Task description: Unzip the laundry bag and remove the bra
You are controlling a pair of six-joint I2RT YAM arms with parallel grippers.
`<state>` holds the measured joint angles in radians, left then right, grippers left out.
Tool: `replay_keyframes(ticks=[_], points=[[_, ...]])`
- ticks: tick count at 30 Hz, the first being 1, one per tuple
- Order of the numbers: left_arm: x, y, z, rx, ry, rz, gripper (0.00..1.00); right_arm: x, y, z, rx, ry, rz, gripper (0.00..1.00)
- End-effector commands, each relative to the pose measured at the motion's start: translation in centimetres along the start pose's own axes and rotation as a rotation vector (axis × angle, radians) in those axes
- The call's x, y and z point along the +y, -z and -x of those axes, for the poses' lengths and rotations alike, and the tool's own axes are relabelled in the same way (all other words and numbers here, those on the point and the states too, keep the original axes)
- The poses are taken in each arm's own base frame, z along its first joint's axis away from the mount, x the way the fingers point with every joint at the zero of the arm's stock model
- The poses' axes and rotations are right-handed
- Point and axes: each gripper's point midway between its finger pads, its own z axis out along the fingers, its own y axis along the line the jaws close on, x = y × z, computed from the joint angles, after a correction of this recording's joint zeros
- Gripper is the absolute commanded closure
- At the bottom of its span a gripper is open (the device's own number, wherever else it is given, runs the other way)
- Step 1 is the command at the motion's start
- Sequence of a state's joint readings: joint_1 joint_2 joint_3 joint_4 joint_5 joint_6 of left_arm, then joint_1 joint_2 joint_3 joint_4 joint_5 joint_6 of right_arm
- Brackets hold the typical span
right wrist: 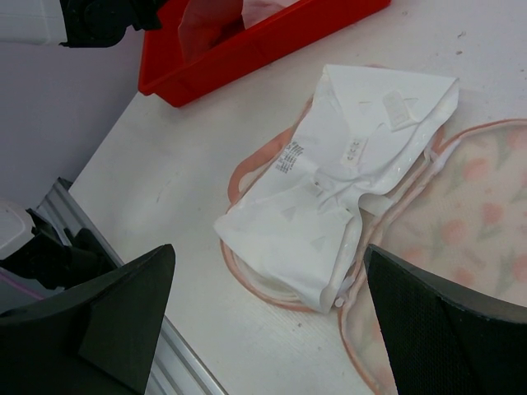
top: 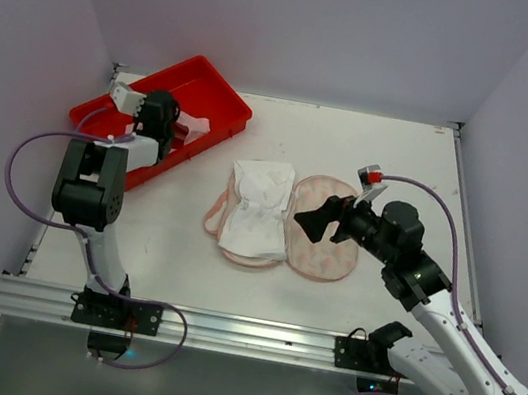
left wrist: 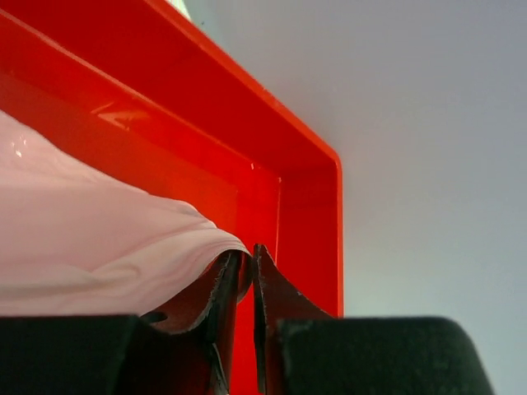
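1. Black fingers (right wrist: 115, 317) of the right hand (top: 313, 222) stand wide apart above the table (top: 402, 160), holding nothing.
2. Its arm reaches in from the near right, with the wrist pointing left toward the middle.
3. Beneath that hand the laundry bag (top: 325, 246) lies unzipped and spread flat, its two halves side by side.
4. The white bra (top: 257, 212) rests on the bag's left half, touched by neither hand.
5. The left arm is folded, and the left hand (left wrist: 249, 253) is inside the red tray (left wrist: 296, 189) with its fingers together. A pink sheet (left wrist: 99, 230) meets their tips; whether it is pinched cannot be told.
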<state>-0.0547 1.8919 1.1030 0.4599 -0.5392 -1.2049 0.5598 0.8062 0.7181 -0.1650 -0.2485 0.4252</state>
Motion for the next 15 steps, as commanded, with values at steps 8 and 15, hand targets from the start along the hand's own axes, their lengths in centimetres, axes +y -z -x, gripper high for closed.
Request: replay_keyframes(ticks=[8,15], points=[[-4.0,0.8,5.2,-0.136,-0.031,-0.085,0.81,0.1,0.7,0.6,-0.04,0.026,-0.001,0.01],[-3.2,4.7,3.2,0.074,-0.09,-0.099,0.33,0.1,0.8,0.5,-0.032,0.024,0.001,0.01]])
